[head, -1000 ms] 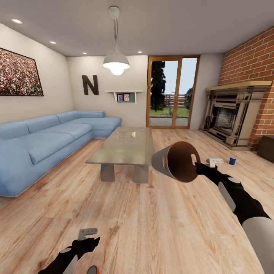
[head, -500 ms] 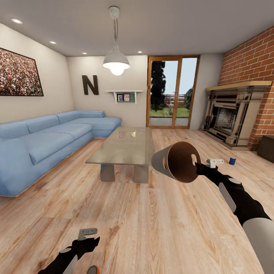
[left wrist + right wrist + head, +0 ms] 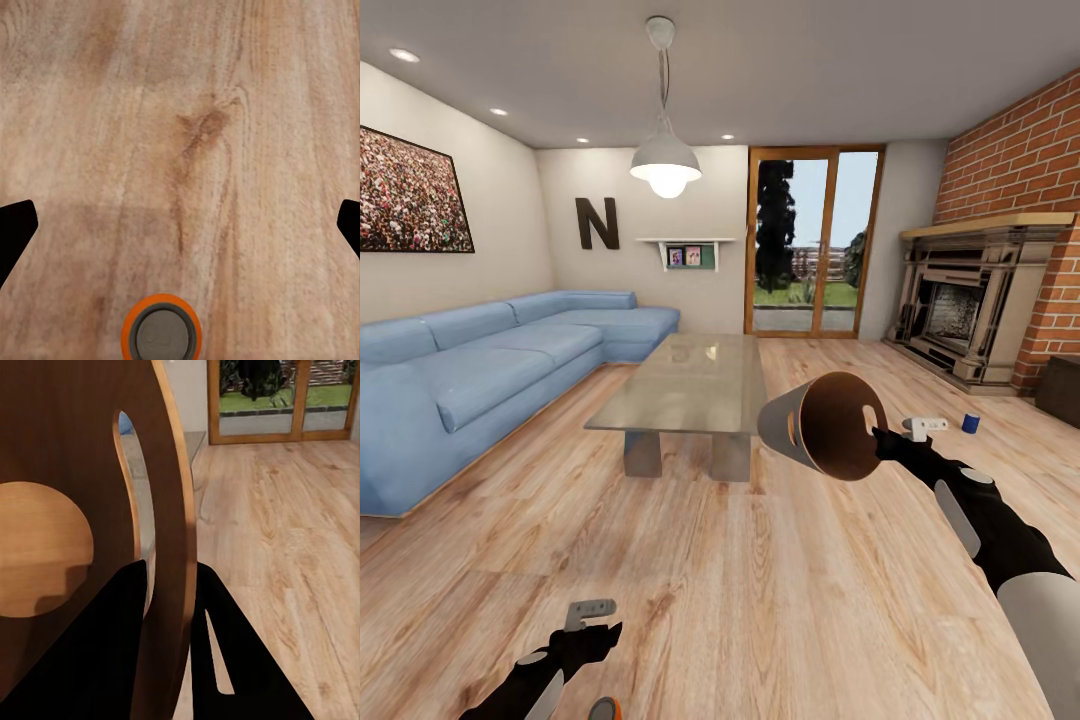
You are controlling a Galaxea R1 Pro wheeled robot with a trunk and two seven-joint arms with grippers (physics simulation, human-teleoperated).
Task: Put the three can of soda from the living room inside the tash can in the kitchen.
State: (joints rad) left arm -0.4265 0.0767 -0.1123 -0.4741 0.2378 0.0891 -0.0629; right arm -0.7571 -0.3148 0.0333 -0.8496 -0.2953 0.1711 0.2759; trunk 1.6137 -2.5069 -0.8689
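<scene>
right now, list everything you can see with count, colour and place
orange can: 1, orange with grey top, upright on the floor below the left gripper
blue can: 1, dark blue, on the floor near the fireplace
trash can: 1, grey outside, brown inside, held on its side in the air
sofa: 1, light blue, along the left wall
table: 1, grey glass top, mid-room
fireplace: 1, beige, at the brick wall
lamp: 1, white, hanging from the ceiling
glass door: 1, wood frame, far wall
picture: 1, crowd scene, left wall
letter N: 1, dark, far wall
left gripper: open above the floor
right gripper: clamped on the trash can's rim
</scene>
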